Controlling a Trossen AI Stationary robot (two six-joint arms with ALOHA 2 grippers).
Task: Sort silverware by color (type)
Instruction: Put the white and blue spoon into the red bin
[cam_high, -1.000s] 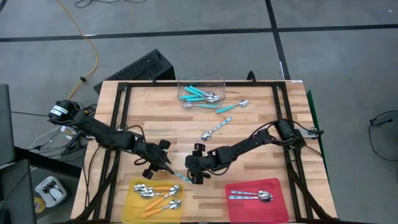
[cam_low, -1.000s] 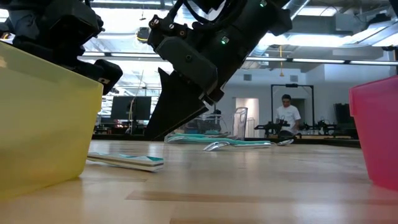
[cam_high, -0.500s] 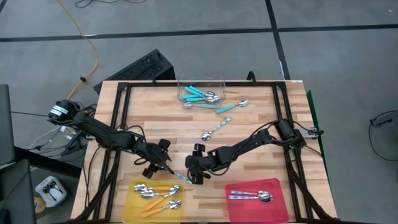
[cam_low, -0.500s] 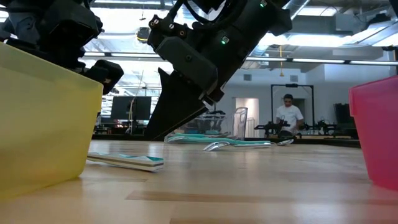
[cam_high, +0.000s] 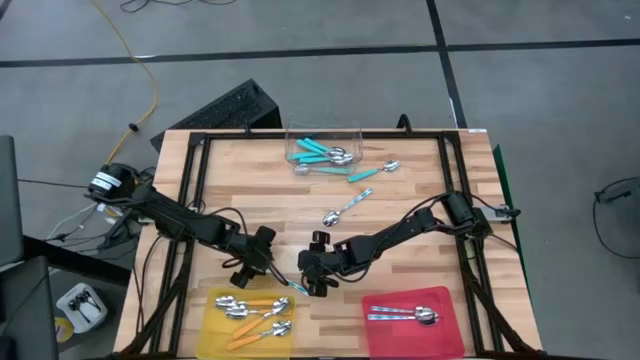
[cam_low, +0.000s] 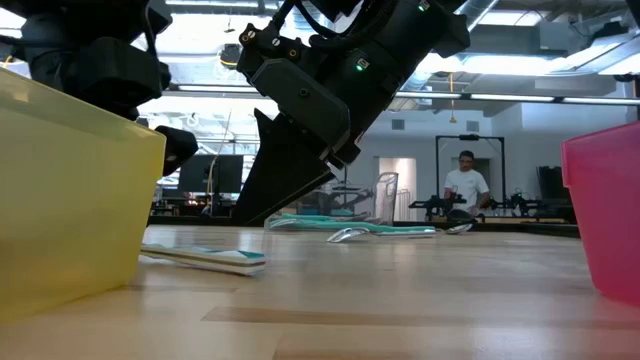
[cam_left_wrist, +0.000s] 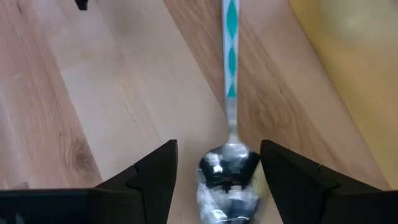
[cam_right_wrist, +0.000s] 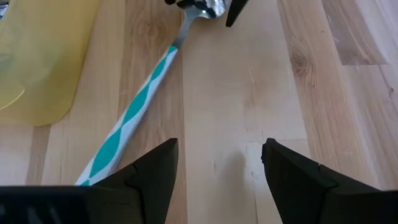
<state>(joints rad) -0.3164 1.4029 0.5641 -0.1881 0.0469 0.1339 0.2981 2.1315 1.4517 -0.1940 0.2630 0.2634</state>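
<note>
— Teal and white on the handle: that was the spoon (cam_high: 296, 287) lying flat on the wooden table (cam_high: 400, 190), just off the upper right corner of the yellow tray (cam_high: 210, 330). Where did the grippers stand?

— The left gripper (cam_high: 266, 268) hung right over the spoon's bowl end. Its wrist view showed the shiny bowl between the two dark fingers (cam_left_wrist: 155, 180), which were spread and gripped nothing. The handle ran straight away from that gripper, along its line of sight.

— And the other arm?

— The right gripper (cam_high: 312, 282) was just beside the handle end, its fingers (cam_right_wrist: 152, 177) also spread and empty. From there the handle ran away slantwise, passing out of its view beside one finger.

— So which arm was nearer?

— Both were close, but the left one straddled the bowl, so it looked better placed for a pick. A teal-and-white spoon probably belonged with the matching ones in the red tray.

— The rest?

— Orange-handled spoons (cam_high: 250, 310) lay in the yellow tray and teal-and-white-handled spoons (cam_high: 405, 316) in the red tray (cam_high: 445, 335).
</note>
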